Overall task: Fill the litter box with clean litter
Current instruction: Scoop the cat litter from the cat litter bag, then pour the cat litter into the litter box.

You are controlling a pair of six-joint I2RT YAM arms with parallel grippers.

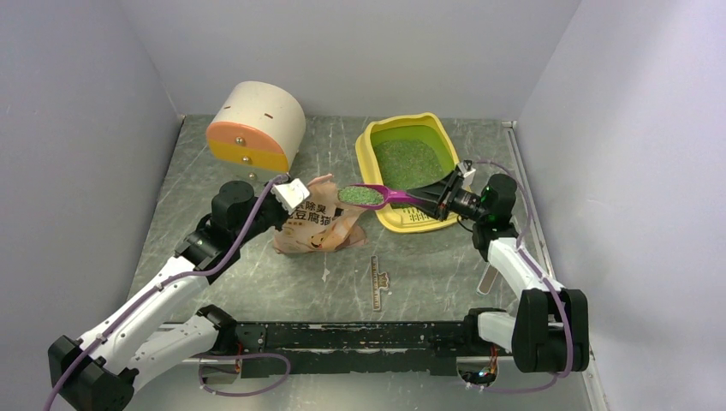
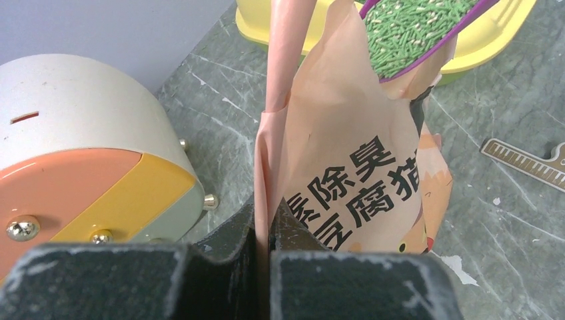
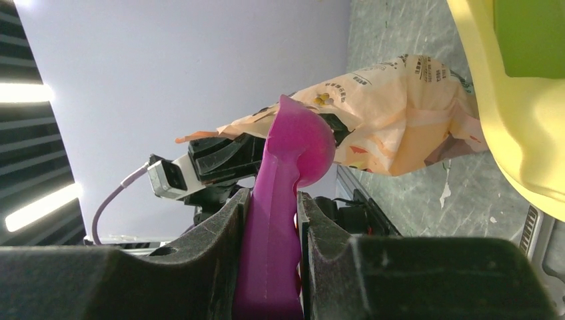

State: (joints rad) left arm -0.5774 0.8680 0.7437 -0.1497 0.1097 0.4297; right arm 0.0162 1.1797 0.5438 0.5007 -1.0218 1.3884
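The yellow litter box with its lime-green pan stands at the back right, and a layer of clean litter covers its floor. My right gripper is shut on the handle of a magenta scoop. The scoop's bowl is full of green granules and hovers over the mouth of the pink litter bag, left of the box. My left gripper is shut on the bag's left edge and holds it upright. The scoop's handle sits between the right fingers.
A cream-and-orange cylindrical container lies at the back left, close to the left arm. A small wooden ruler lies on the table in front of the bag. Grey walls close in both sides.
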